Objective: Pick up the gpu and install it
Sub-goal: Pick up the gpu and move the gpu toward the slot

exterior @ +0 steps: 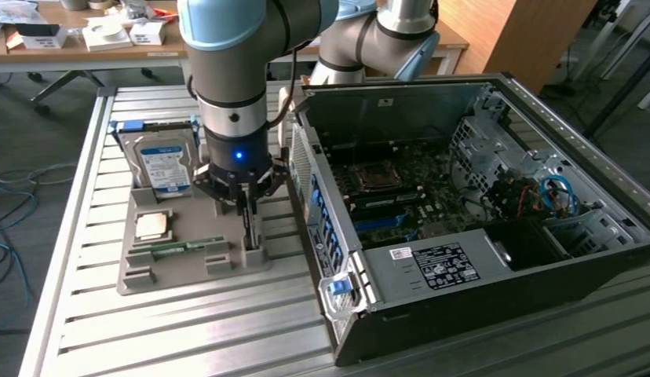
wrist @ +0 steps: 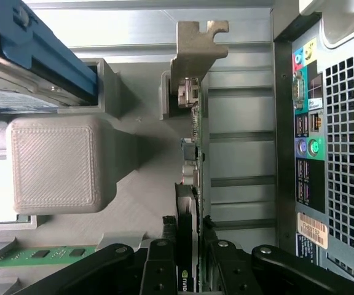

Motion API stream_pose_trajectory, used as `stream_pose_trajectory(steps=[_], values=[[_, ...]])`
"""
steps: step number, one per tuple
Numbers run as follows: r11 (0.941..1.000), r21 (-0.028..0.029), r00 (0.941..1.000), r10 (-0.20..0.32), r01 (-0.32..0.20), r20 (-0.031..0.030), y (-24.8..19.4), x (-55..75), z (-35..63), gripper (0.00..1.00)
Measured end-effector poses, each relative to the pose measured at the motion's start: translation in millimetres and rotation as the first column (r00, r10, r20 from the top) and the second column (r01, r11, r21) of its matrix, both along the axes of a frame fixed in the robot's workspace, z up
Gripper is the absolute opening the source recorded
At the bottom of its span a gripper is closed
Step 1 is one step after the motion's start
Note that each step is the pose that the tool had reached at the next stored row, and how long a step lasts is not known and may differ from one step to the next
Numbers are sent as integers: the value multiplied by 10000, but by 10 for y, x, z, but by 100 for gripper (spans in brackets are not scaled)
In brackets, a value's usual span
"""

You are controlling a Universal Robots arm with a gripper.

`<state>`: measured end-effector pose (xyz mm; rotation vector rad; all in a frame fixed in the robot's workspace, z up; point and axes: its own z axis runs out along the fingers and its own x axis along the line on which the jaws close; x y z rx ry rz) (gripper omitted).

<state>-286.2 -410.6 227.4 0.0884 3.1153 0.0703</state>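
Note:
The gpu [wrist: 189, 166] stands on edge in a slot of the grey holder tray [exterior: 147, 271], seen edge-on in the wrist view with its pale metal bracket [wrist: 196, 52] at the far end. My gripper [wrist: 187, 249] straddles the card from above, a black finger [wrist: 165, 246] pressed against each face, so it is shut on the card. In the exterior view the gripper [exterior: 244, 206] points straight down over the thin dark gpu [exterior: 250, 229], close to the open computer case [exterior: 461, 196]. The card still sits in its slot.
On the tray lie a blue-labelled hard drive [exterior: 162, 165], a CPU [exterior: 152, 226] and a green RAM stick [exterior: 178, 247]. The case's rear port panel [wrist: 309, 153] stands close beside the card. The motherboard [exterior: 399, 196] lies exposed inside the case. The slatted metal table [exterior: 199, 330] carries everything.

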Motion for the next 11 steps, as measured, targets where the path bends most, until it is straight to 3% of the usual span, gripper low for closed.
stream_pose_trajectory(steps=[11], values=[[10000,1,10000,75,-75,1,0,1,22,27]])
